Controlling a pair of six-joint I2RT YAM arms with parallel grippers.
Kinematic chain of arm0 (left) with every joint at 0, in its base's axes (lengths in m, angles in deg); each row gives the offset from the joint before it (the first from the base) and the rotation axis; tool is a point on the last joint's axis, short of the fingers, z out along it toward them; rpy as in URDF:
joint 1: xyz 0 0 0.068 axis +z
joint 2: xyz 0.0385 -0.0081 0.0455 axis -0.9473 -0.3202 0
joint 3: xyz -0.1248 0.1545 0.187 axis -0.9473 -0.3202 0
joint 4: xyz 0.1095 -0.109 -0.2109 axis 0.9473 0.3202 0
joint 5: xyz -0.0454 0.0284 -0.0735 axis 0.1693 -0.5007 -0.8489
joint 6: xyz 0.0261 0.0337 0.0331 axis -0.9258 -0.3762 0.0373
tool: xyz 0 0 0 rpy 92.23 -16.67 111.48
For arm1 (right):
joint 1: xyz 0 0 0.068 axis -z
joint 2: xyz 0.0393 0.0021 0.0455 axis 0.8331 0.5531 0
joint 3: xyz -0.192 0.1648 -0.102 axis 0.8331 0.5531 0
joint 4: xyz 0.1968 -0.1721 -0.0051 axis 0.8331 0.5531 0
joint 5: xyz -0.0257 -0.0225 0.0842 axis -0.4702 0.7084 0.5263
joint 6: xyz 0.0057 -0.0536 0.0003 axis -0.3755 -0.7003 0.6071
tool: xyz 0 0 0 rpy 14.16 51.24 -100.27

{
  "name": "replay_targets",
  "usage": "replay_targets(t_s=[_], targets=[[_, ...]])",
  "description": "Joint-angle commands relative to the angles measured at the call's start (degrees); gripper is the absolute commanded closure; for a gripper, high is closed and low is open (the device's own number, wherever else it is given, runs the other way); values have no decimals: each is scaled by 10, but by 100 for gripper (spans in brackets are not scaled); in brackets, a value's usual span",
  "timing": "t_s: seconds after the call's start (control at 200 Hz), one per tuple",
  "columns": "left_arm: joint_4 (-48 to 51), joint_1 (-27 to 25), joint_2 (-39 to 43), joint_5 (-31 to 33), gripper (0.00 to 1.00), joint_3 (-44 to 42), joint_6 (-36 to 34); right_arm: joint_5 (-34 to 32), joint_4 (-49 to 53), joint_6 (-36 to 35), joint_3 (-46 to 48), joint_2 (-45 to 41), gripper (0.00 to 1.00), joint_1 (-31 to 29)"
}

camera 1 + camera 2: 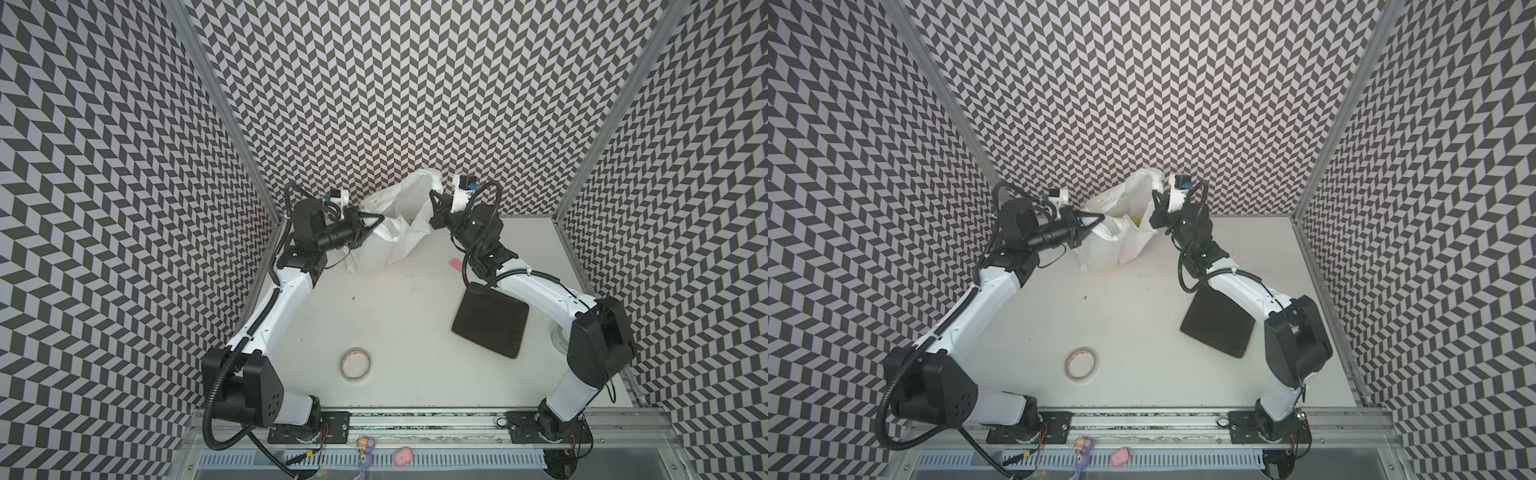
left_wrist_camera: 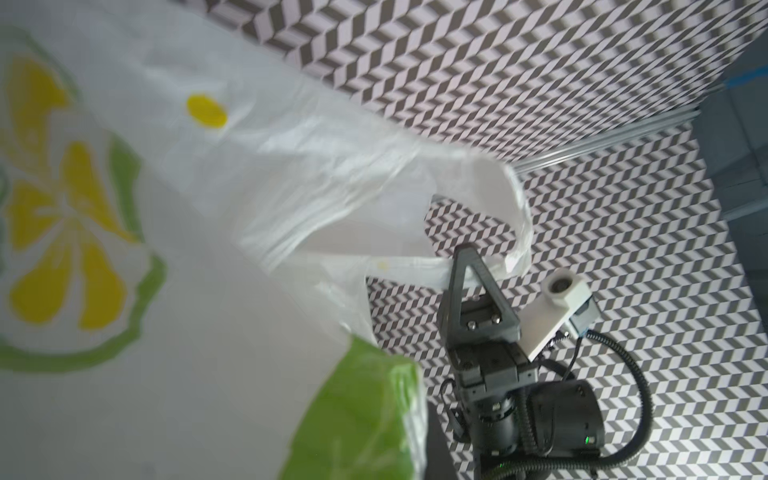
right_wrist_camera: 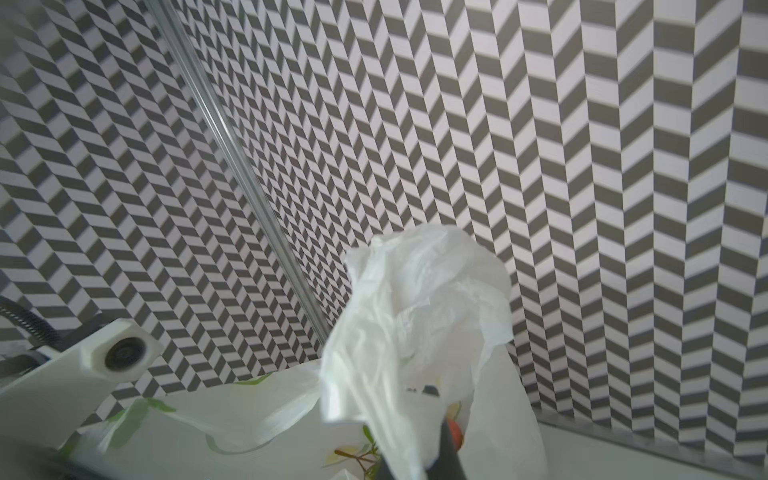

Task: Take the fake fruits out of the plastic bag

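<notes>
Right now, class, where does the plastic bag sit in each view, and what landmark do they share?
In a top view: plastic bag, far middle.
In a top view: far middle too.
Left wrist: close up, lemon print showing.
Right wrist: crumpled, near the lens.
Shared landmark: the chevron wall.

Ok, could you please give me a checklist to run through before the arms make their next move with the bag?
1. Left gripper shut on the plastic bag: ok.
2. Right gripper shut on a bag handle: ok.
3. Bag mouth held open between them: ok.
4. Fake fruits visible inside: ok; how many, cannot tell.
5. A gripper free to reach in: not ok.
6. Any fruit out on the table: not ok, none seen.
</notes>
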Motion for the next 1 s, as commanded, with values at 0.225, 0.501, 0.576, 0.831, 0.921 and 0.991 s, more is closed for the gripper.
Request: replay_targets(t_s=[0.225, 0.501, 0.576, 0.831, 0.921, 0.991], targets=[[158, -77, 90, -9, 100, -170, -159, -94, 119, 99, 105, -48, 100, 31], [331, -106, 103, 64, 100, -186, -219, -126, 200, 90, 141, -42, 100, 60], [331, -117, 103, 74, 100, -191, -213, -106, 227, 85, 136, -42, 93, 66], [288, -157, 72, 74, 100, -152, -207, 21, 313, 58, 143, -169, 34, 95], [259, -159, 65, 74, 100, -129, -199, 46, 346, 37, 175, -264, 30, 95], [235, -159, 57, 65, 100, -117, -191, 77, 363, 26, 212, -340, 30, 95]])
